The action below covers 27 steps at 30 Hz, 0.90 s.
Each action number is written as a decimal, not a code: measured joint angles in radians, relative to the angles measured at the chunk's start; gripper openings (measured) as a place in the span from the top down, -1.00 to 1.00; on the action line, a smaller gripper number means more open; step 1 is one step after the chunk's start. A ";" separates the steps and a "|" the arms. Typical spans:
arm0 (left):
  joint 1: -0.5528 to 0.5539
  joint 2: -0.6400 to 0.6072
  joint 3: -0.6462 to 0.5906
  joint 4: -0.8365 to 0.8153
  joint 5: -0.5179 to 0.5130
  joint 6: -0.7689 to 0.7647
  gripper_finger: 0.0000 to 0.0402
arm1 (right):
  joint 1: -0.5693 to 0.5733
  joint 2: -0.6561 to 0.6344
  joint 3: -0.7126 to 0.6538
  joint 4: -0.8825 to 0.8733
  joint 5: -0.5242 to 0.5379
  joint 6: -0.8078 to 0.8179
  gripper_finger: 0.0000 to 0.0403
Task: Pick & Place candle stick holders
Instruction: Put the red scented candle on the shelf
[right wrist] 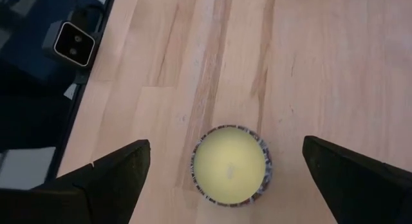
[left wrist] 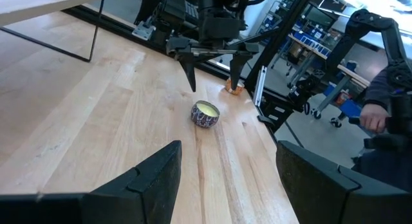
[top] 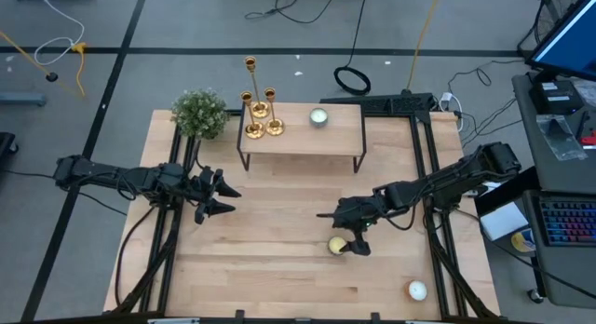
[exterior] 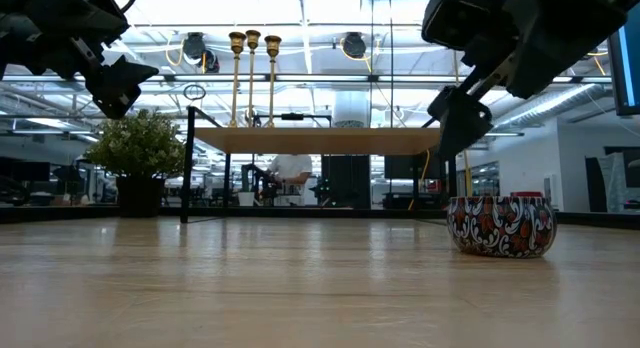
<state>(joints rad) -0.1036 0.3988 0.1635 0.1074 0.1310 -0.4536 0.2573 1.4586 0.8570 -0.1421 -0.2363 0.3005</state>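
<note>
grey floor (top: pixel 186 26) | cables (top: pixel 307 7) | bright ceiling lights (exterior: pixel 300 8)

3 candle stick holders (top: pixel 259 108), perhaps 3 candles (top: pixel 337 246), 1 plant (top: pixel 200 113).

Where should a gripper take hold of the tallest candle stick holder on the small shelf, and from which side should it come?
Probably the thin stem of the tallest candle stick holder, below its top cup. It stands upright at the left end of the raised shelf, close beside two shorter holders. Coming level from the table's left, away from them, seems safest. The left gripper hovers open nearer that end.
</note>
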 joint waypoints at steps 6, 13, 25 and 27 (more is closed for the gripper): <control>0.000 0.000 0.000 0.000 0.000 0.004 -0.26 | 0.000 0.000 0.000 0.020 0.001 -0.071 -0.97; 0.000 0.000 0.000 0.000 0.000 0.002 -0.26 | 0.000 0.000 0.000 0.019 0.005 -0.113 -0.97; 0.000 0.000 0.000 0.000 0.000 -0.001 -0.26 | 0.076 0.036 0.000 0.015 0.182 -0.261 -0.97; 0.000 0.000 0.000 0.000 0.000 -0.001 -0.26 | 0.084 0.056 0.000 0.026 0.184 -0.273 -0.97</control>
<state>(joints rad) -0.1032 0.3992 0.1635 0.1074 0.1307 -0.4541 0.3413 1.5145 0.8570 -0.1162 -0.0521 0.0274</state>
